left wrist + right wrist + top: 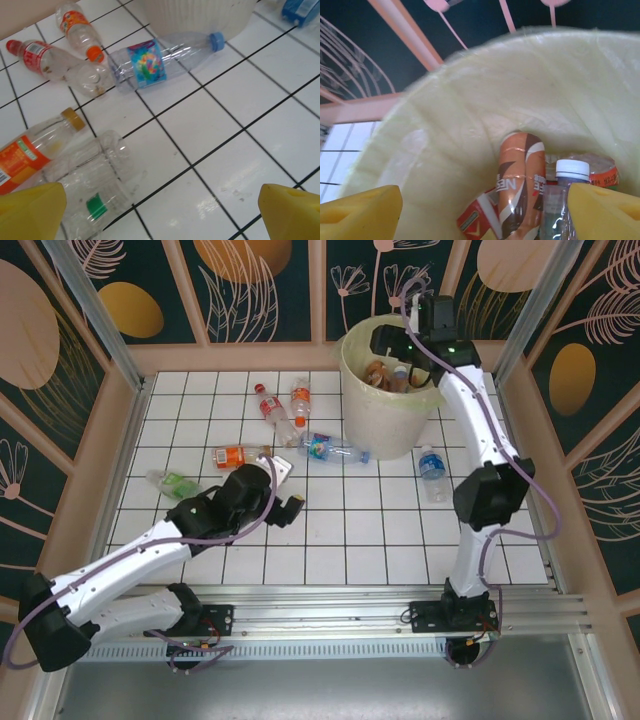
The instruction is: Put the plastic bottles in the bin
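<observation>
The bin stands at the back right of the tiled table. My right gripper hangs open over its mouth. Below that gripper, inside the bin, lie a brown-labelled bottle, a white-capped clear bottle and a red-labelled one. My left gripper is open and well above the tiles. That gripper has bare tile between its fingers. A crushed clear bottle with a green patch lies just left of it. A blue-capped bottle lies farther ahead.
More bottles lie left of the bin: red-labelled, orange-labelled, orange with a brown cap and green-labelled. A blue-labelled bottle lies right of the bin's foot. Wooden walls ring the table.
</observation>
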Available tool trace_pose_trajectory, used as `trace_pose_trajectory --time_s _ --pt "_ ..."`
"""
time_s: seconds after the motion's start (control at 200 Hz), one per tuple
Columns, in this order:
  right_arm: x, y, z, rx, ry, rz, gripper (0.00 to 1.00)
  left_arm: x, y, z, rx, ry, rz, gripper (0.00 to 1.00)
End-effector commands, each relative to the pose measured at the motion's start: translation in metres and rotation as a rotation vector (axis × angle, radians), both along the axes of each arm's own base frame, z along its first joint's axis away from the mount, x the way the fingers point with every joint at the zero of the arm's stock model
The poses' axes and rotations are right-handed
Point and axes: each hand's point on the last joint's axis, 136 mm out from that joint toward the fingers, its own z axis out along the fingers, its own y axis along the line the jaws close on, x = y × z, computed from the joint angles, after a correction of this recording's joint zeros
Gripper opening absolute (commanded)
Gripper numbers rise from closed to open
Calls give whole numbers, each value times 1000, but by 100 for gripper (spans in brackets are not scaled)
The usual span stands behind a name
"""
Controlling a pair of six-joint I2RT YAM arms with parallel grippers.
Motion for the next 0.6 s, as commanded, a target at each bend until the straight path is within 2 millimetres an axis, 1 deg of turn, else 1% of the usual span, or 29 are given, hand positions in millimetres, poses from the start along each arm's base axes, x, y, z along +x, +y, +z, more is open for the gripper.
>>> trace_pose_trajectory --time_s 0.0,0.145,0.275,0.415,0.48,0.595 --pt "-31 11 63 57 -162 62 87 6 15 -8 114 4 55 99" --pt "-67 23 84 83 -223 131 87 18 24 -26 168 56 104 99" --pt "-104 41 90 111 -262 209 87 30 36 -39 220 89 160 99" --pt "-140 59 83 141 -269 277 87 38 50 -56 293 144 218 99" --pt "-157 67 78 158 -269 306 87 39 56 -66 316 184 241 99" --pt "-184 74 70 194 -271 343 87 41 71 -81 349 241 302 99"
